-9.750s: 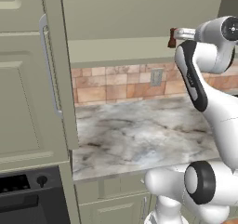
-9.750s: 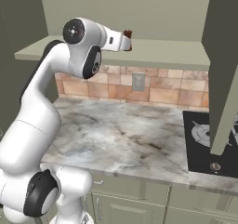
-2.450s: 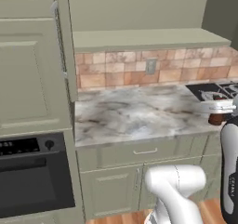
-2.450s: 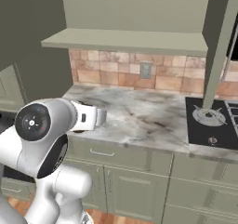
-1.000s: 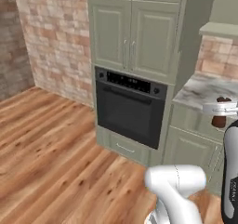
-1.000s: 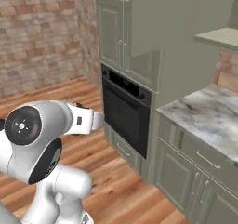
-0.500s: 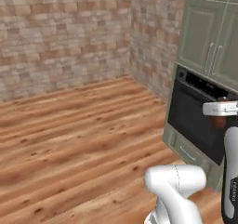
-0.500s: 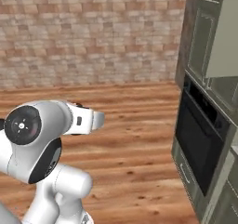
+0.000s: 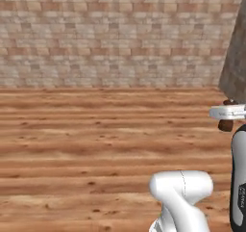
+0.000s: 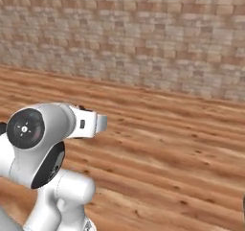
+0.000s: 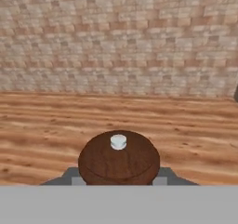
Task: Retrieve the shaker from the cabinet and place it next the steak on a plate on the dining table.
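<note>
Gripper (image 11: 119,180) is closed on the shaker (image 11: 119,158), whose dark brown round end with a small pale stud at its middle fills the lower centre of the hand view, a grey finger (image 11: 69,176) showing at each side of it. From the left base view the shaker (image 9: 226,125) pokes out as a dark knob above and below the white hand at the far right edge, carried well above the wooden floor (image 9: 86,144). Ahead of the hand lies a broad stretch of bare plank floor running to the foot of a brick wall (image 11: 119,37) that spans the whole width of the view. From the right base view the same brick wall (image 10: 143,38) slants nearer toward the right, and the floor (image 10: 167,144) between the robot and the wall is open. At the upper right of the left base view a dark, blurred vertical edge cuts in beside the hand; what it belongs to cannot be told.
</note>
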